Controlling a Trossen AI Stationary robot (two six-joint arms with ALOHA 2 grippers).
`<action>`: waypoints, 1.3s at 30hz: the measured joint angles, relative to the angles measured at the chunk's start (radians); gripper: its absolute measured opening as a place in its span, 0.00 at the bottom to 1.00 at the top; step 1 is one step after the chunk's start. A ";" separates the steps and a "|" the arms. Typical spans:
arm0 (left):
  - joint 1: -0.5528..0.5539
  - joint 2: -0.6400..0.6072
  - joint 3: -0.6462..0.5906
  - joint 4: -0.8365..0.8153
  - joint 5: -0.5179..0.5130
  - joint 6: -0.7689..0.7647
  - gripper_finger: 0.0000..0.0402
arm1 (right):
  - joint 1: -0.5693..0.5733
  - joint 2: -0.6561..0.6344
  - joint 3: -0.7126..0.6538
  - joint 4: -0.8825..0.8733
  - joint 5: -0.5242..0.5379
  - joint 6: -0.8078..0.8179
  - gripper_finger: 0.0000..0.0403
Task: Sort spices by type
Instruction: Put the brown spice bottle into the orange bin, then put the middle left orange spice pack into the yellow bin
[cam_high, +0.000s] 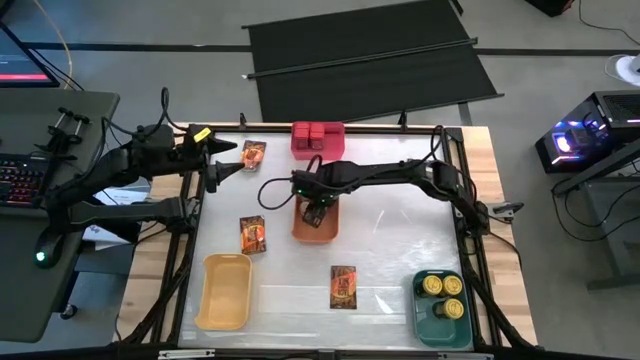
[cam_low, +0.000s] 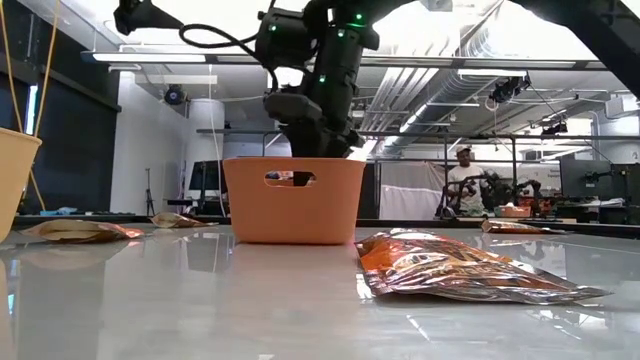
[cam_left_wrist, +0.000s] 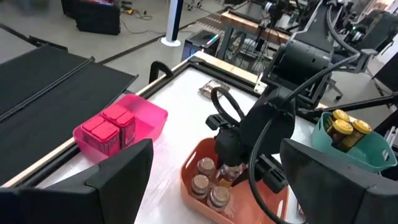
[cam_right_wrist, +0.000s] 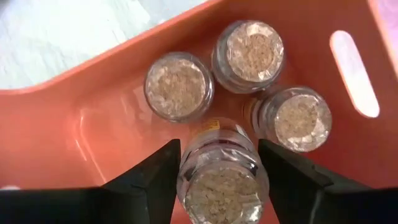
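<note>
My right gripper (cam_right_wrist: 219, 163) points down into the orange bin (cam_high: 315, 228) at mid-table, opening around a tiny pale-lidded jar (cam_right_wrist: 221, 180). Three more jars (cam_right_wrist: 178, 85) stand upright on the bin's floor. Red boxes sit in the pink bin (cam_high: 317, 138) at the far edge. Yellow-topped tins (cam_high: 443, 292) stand in the green bin at the near right. Four orange-brown packets (cam_high: 253, 154), (cam_high: 252, 234), (cam_high: 344, 286) lie flat on the table. My left gripper (cam_high: 215, 172) hangs open above the table's far left corner. My right gripper lets go of the jar's glass sides just below the lid (cam_right_wrist: 186, 163) between its two fingers. The fingers come from above, pointing down. The jar stands upright inside the orange bin, its lid nearer the camera than the other three. Its base is hidden.
A yellow bin (cam_high: 225, 290) with nothing showing in it stands at the near left. The table's raised frame (cam_high: 465, 180) runs along its edges. Beyond the far edge, in the low view, a person (cam_low: 465, 180) stands in the room.
</note>
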 joint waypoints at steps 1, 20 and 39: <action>0.000 0.000 0.000 -0.003 0.000 0.000 0.84 | 0.000 0.000 0.000 0.005 0.000 0.004 0.51; 0.000 0.000 0.000 -0.009 0.001 0.025 0.84 | -0.012 -0.006 -0.001 0.024 0.013 0.101 0.53; -0.210 0.170 -0.175 -0.365 0.119 -0.407 0.75 | 0.069 -0.199 0.179 -0.453 0.260 -0.015 0.53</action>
